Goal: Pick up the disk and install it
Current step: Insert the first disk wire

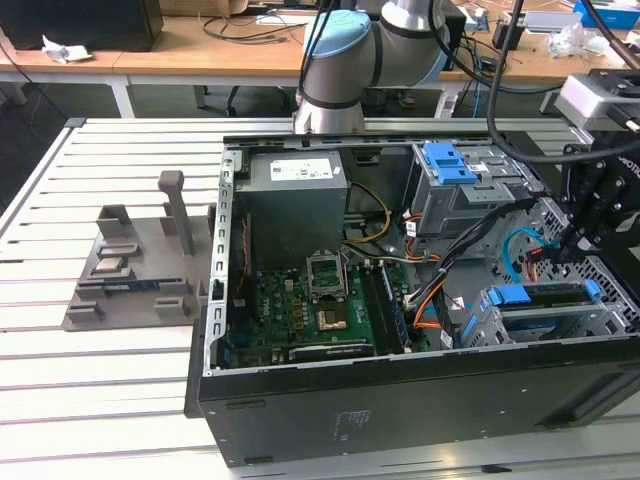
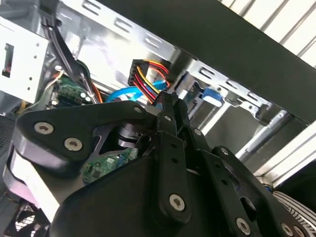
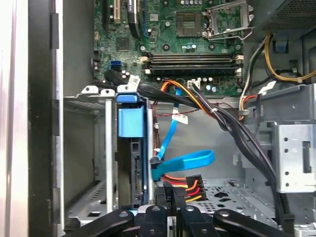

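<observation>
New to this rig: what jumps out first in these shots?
An open black computer case lies on its side on a slatted white table, its green motherboard exposed. The arm's gripper hangs beside the drive cage at the exterior view's right, where the disk with blue rails sits in a bay. In the first wrist view, a blue data cable and red-yellow power plug lie beside that cage.

**Hidden and cut-off parts**

In the exterior view the black gripper (image 1: 580, 240) is cut by the right edge. In the first wrist view the silver disk with blue rails (image 3: 132, 163) stands edge-on, its label hidden; the gripper fingertips cannot be told.
</observation>
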`<state>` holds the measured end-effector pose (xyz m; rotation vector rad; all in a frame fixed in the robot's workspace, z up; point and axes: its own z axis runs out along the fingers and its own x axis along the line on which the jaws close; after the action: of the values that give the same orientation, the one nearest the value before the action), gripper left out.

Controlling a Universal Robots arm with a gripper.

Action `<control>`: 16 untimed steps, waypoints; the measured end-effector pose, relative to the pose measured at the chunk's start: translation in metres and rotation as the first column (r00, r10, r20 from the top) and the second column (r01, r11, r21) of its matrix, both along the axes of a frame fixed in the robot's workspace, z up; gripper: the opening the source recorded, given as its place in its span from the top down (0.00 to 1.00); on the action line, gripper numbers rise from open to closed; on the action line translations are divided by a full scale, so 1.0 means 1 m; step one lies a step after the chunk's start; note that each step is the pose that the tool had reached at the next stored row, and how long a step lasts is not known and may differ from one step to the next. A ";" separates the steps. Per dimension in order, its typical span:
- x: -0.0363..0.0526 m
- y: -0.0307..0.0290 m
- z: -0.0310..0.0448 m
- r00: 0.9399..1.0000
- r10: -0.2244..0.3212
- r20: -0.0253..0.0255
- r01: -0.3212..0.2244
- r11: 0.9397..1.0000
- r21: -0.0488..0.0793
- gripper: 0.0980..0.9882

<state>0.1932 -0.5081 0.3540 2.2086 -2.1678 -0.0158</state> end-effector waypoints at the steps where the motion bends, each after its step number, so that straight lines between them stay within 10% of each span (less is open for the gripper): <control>1: -0.0002 -0.0028 0.0000 1.000 0.000 0.000 0.000 1.000 0.000 0.92; 6: -0.0023 -0.0167 -0.0027 1.000 0.002 0.000 -0.002 1.000 0.000 0.92; 16: -0.0041 -0.0213 -0.0076 1.000 -0.001 0.000 0.001 1.000 0.000 0.92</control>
<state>0.1891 -0.5294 0.3463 2.2076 -2.1685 -0.0155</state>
